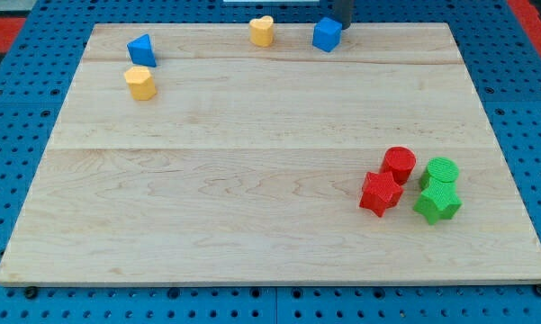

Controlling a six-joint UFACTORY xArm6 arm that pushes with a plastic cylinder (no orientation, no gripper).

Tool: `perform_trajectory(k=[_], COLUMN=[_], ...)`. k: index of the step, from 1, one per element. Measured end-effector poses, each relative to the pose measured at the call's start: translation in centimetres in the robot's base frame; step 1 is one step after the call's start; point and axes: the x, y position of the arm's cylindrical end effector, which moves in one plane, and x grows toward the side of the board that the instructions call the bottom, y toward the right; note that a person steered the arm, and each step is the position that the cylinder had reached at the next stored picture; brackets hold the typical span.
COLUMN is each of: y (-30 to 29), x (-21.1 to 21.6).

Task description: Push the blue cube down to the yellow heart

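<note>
Camera view: wooden worktop (252, 180) on a blue pegboard (18, 54). At the view's top edge, the blue cube (326, 34) sits right of the yellow heart (262, 31), a bare gap between them. Top left: a blue triangular block (141, 49) just above a yellow hexagonal block (140, 82). Lower right cluster: red cylinder (399, 165), red star (380, 193), green cylinder (441, 170), green star (437, 202), packed close. The end effector is a bare rod with nothing to clench; its tip (342, 25) stands just beside the cube's upper right corner.
</note>
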Motion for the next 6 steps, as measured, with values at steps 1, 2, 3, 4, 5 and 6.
perform_trajectory(k=[1, 2, 3, 4, 5, 6], y=[2.9, 5.0, 2.7, -0.3, -3.0, -5.2], x=[0.5, 1.7, 1.9, 1.9, 1.9, 1.7])
